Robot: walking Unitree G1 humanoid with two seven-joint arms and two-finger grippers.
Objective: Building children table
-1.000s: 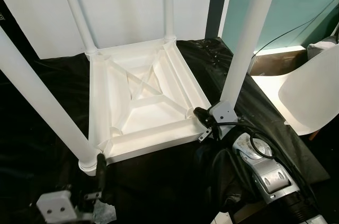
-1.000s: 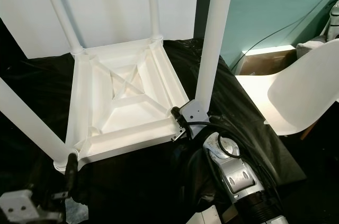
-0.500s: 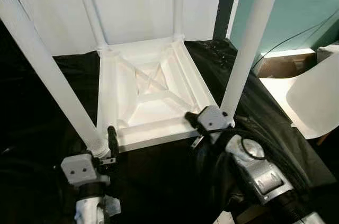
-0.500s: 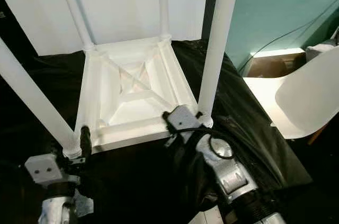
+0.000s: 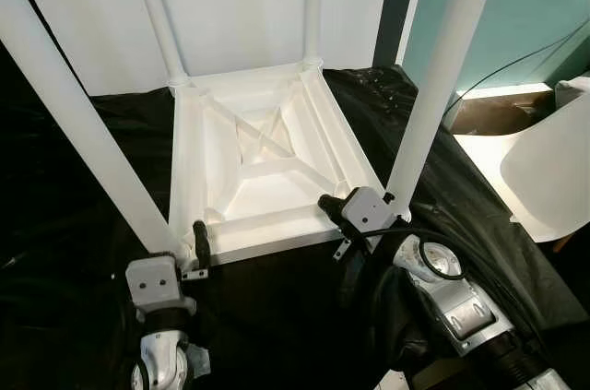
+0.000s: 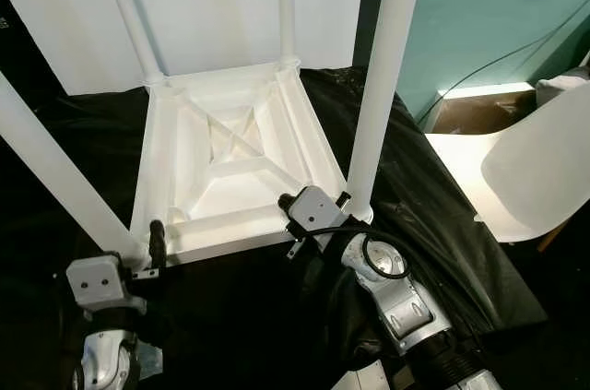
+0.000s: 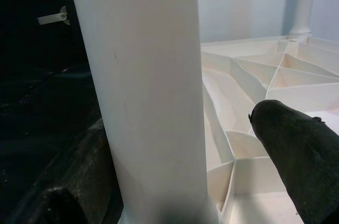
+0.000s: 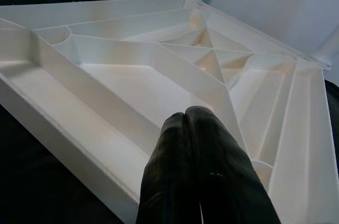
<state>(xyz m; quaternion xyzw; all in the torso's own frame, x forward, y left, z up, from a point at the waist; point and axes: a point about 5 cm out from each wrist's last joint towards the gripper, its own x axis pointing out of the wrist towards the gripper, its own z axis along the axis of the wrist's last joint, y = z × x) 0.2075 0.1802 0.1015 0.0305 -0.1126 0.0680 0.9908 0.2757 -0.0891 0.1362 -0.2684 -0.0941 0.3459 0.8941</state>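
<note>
The white children's table (image 5: pixel 267 146) lies upside down on black cloth, its legs pointing up. My left gripper (image 5: pixel 182 244) is at the near left corner, open. It stands astride the foot of the near left leg (image 7: pixel 153 102), with one finger (image 7: pixel 296 150) a little apart from it. My right gripper (image 8: pixel 185 123) is shut with nothing in it. Its tips rest over the ribbed underside by the near right corner, just beside the near right leg (image 5: pixel 433 86).
A white chair (image 5: pixel 553 169) stands at the right, with a cardboard box (image 5: pixel 479 109) and a cable behind it. A white panel (image 5: pixel 240 3) backs the table. Black cloth (image 5: pixel 74 224) covers the work table around.
My left gripper has moved forward to the foot of the near left leg. My right gripper has edged left onto the table's near rim. The camera has shifted too.
</note>
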